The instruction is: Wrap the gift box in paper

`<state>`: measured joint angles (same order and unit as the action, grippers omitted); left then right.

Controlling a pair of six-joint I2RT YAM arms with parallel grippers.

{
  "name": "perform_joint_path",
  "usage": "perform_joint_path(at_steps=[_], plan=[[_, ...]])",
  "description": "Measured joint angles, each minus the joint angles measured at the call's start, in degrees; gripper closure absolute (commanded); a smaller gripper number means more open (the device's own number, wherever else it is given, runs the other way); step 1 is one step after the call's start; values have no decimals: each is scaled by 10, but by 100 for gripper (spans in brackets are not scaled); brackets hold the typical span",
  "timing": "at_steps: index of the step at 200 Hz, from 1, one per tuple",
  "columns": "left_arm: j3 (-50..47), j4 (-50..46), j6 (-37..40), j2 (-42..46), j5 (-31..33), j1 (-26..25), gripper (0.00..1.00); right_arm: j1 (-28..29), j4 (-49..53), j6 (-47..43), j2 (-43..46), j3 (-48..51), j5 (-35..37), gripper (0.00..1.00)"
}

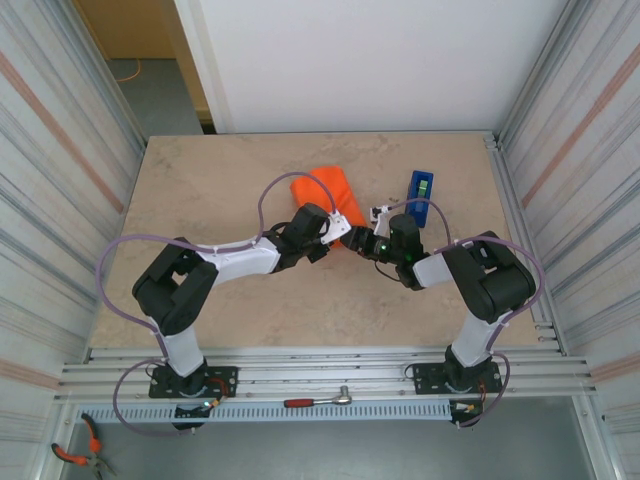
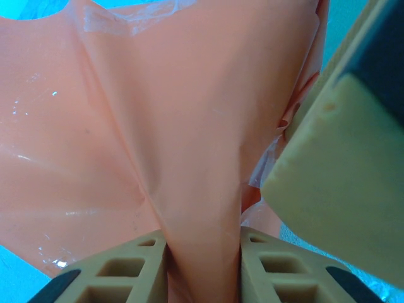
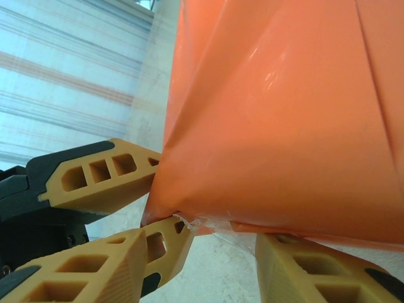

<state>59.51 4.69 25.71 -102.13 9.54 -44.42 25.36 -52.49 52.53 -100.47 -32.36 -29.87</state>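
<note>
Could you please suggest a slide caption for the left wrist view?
Close-up: left gripper pinching a fold of the orange paper.

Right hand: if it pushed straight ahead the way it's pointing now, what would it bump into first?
The orange paper. It bulges directly in front of the right hand, just past its fingertips, so the hand would probably press into that sheet almost at once. The exact gap is hard to judge.

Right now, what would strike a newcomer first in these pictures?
The bright orange paper, bunched up at mid-table where the two arms meet. The left jaws pinch a fold of it, seen up close in the left wrist view. To its right on the table stands a small blue tape dispenser.
</note>
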Motion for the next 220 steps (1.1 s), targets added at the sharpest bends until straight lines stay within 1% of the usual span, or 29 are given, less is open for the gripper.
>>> perform_joint_path(at_steps=[45,93,110,124,145,155,165,192,220], plan=[[0,0,0,0,0,0,71,-3,5,0,1,0,0,43],[0,0,0,0,0,0,71,-7,18,0,8,0,1,42],[0,0,0,0,0,0,71,-9,17,-1,16,7,1,49],[0,0,0,0,0,0,71,-13,17,-1,24,17,0,63],[0,0,0,0,0,-1,71,-17,24,-3,31,34,0,81],[0,0,0,0,0,-1,71,-17,28,-7,33,41,-1,87],[0,0,0,0,0,-1,71,-16,32,-6,33,45,-2,89],[0,0,0,0,0,-1,72,-7,37,-7,29,44,-3,91],[0,0,0,0,0,-1,72,6,40,-7,-7,18,-6,91]])
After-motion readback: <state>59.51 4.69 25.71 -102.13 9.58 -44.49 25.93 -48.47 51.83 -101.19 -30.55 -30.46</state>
